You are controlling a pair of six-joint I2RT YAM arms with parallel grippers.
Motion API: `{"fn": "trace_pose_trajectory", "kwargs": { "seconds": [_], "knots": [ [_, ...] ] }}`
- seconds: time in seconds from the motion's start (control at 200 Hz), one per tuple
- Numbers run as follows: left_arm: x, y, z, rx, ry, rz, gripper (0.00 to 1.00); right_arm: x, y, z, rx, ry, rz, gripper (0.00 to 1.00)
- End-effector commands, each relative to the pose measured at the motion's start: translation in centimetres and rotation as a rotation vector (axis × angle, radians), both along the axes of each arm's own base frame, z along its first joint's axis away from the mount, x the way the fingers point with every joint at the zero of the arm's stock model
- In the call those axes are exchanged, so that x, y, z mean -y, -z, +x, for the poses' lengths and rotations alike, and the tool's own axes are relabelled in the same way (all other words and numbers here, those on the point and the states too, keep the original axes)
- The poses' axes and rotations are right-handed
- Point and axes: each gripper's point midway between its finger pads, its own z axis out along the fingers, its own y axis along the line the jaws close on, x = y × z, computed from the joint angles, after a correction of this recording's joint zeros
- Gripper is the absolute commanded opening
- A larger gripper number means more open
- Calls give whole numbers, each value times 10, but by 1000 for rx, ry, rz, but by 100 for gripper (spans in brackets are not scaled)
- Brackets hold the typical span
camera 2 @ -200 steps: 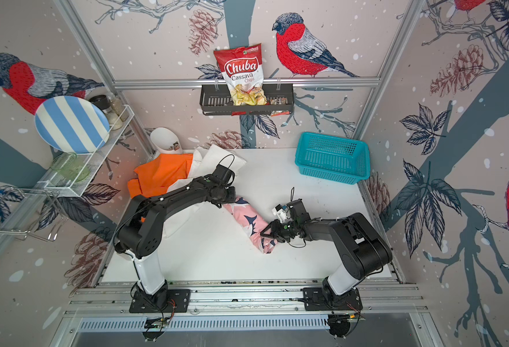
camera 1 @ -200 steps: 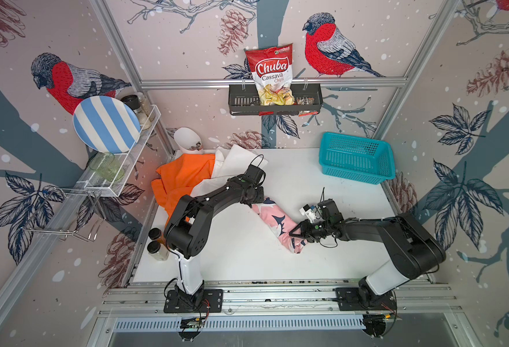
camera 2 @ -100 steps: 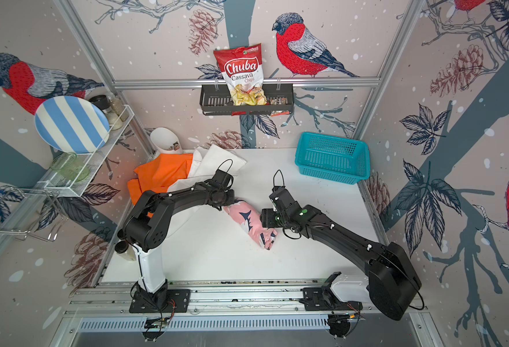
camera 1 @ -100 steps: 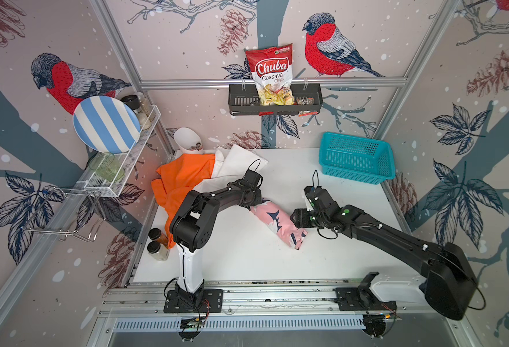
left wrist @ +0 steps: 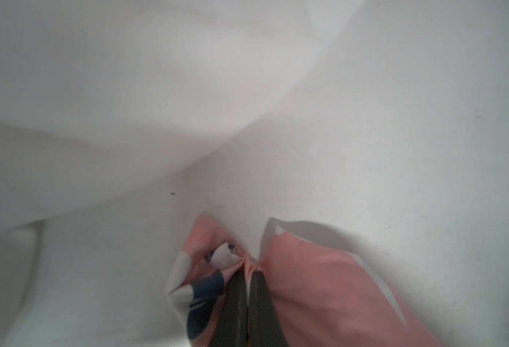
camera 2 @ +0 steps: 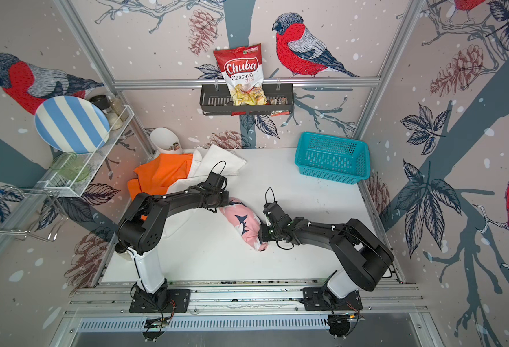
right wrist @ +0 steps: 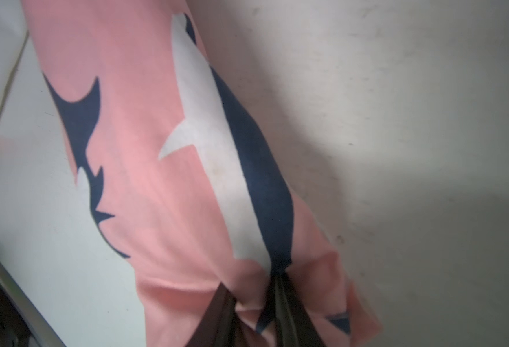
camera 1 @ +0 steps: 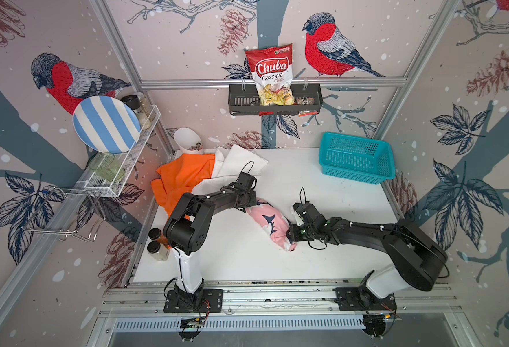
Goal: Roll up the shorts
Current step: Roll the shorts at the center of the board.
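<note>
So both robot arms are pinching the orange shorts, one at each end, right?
Not the orange ones. The left end effector and the right end effector are pinching the pink shark-print shorts, one at each end, as both wrist views show. The orange shorts lie off to the side, not held.

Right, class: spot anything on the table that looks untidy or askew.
The orange shorts and white shorts lie crumpled in a heap at the back left corner, orange cloth spilling over the table's edge. A white cup looks tilted behind them.

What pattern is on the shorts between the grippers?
The shorts are pink with navy-and-white sharks; right wrist view.
</note>
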Motion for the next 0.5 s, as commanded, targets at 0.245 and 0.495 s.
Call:
{"fn": "trace_pose_trajectory", "kwargs": {
  "seconds": [0.245, 0.495],
  "knots": [
    [-45, -22, -18, -59, -72, 184, 44, 20, -13, -16, -2, 40, -193, 40],
    [-47, -100, -6, 69, -80, 167, 60, 18, -81, 2, 148, 27, -331, 62]
  ]
}}
